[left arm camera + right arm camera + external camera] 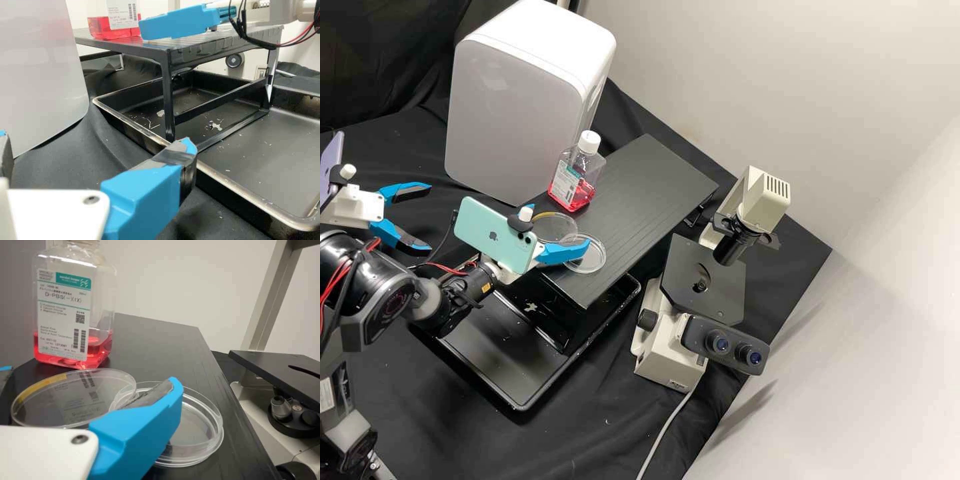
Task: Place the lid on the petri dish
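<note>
Black bench (600, 413), raised shelf (653, 180): pink-medium bottle (575, 175) near lid (65, 397), which overlaps petri dish (592, 259). Right gripper (555, 233) jaws spread astride lid; left gripper (427, 219) spread, well apart.

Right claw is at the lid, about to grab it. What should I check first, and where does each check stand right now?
1. Right claw open: ok, it is spread either side of the lid.
2. Claw touching the lid's edges: cannot tell.
3. Lid lying flat: cannot tell, its edge overlaps the petri dish rim.
4. Dish top free: not ok, one side of the right claw hangs over its rim.
5. Bottle clear: ok, it stands behind the lid, away from the dish.
6. Left claw out of the way: ok, open and off to the side of the platform.
</note>
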